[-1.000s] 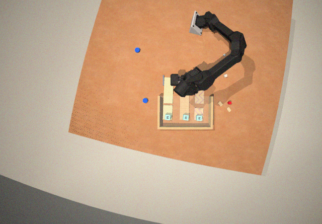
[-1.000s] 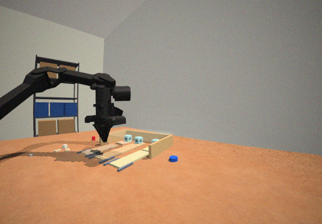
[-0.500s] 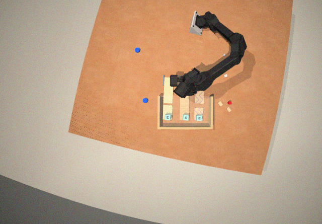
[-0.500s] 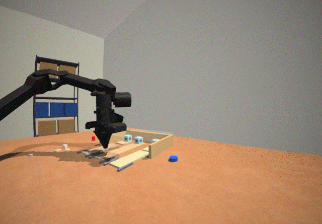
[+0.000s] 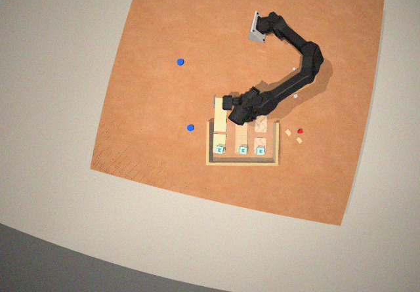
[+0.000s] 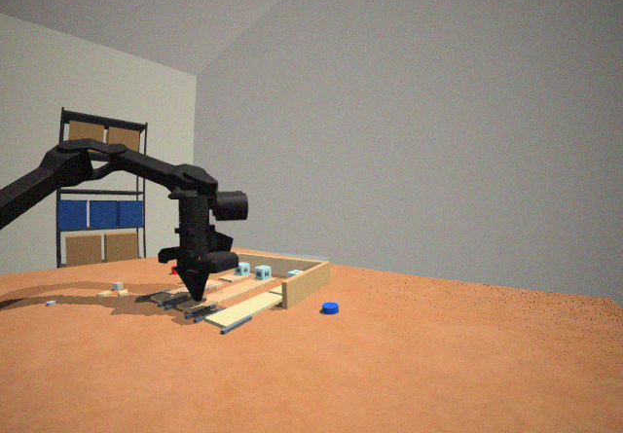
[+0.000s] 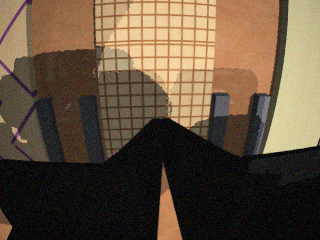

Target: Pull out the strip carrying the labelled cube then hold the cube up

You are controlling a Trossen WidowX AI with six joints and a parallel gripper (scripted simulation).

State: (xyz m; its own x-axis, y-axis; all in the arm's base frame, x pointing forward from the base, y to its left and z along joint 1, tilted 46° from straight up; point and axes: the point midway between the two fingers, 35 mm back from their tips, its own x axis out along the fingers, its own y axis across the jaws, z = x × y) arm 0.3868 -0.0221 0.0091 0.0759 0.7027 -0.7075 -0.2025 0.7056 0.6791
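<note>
The middle strip [image 5: 241, 136] [image 6: 241, 291] [image 7: 155, 40] has a brown grid and shows no gap in its visible length. The cube on its back end [image 5: 243, 150] [image 6: 263, 272] is light blue and lettered. The plain yellow strip [image 5: 220, 115] [image 6: 243, 309] [image 7: 305, 75] is split from a back piece [image 5: 218, 140], which bears another cube [image 5: 219, 149] [image 6: 295, 272]. The zigzag strip [image 5: 261, 124] [image 7: 12, 65] is split likewise, with a cube [image 5: 260, 151] [image 6: 242, 269] on its back piece. My gripper [image 6: 199, 300] [image 7: 160, 127] is shut and empty, tips low over the middle strip's front part; contact is unclear.
A wooden wall [image 5: 242, 163] [image 6: 307, 285] surrounds the strips' back ends on three sides. Low grey-blue rails [image 6: 236, 325] [image 7: 220, 107] flank the front ends. Blue discs [image 5: 180, 62] [image 5: 190, 127], a red piece [image 5: 300, 131] and small tan chips [image 5: 287, 132] lie outside.
</note>
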